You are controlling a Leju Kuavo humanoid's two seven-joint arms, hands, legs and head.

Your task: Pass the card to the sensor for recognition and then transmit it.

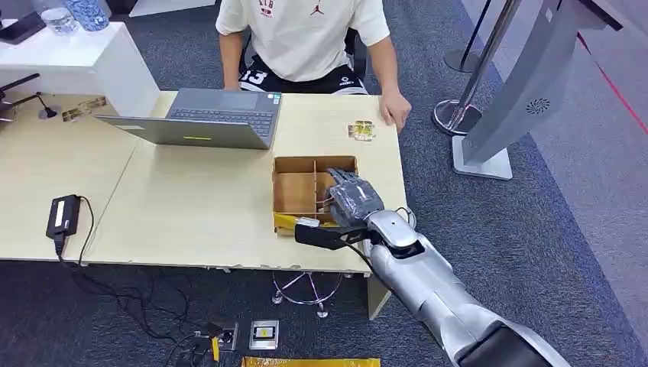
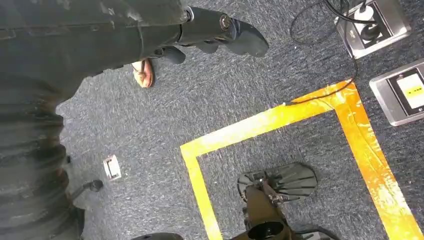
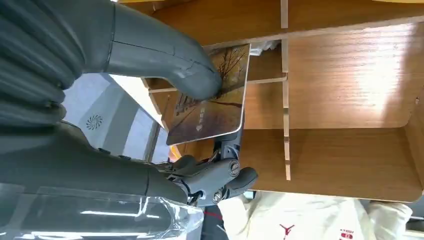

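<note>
My right hand [image 1: 353, 200] reaches into the wooden compartment box [image 1: 294, 187] near the table's front right edge. In the right wrist view, the hand [image 3: 55, 75] pinches a card [image 3: 212, 112] printed with a bare tree. The thumb [image 3: 170, 62] presses on its face and the darker fingers [image 3: 220, 177] are under it, just above the box dividers [image 3: 286, 100]. Another card [image 1: 361, 131] lies on the table beyond the box. The grey lectern-like stand is on the floor to the right of the table. My left hand [image 2: 200, 30] hangs over the carpet, holding nothing.
A person in a white shirt [image 1: 306, 30] sits behind the table, one hand [image 1: 395, 111] resting by the far card. A grey laptop [image 1: 206, 118] stands left of the box and a black power adapter [image 1: 63, 215] lies at the left front. Stanchion posts [image 1: 458, 115] stand beside the lectern-like stand.
</note>
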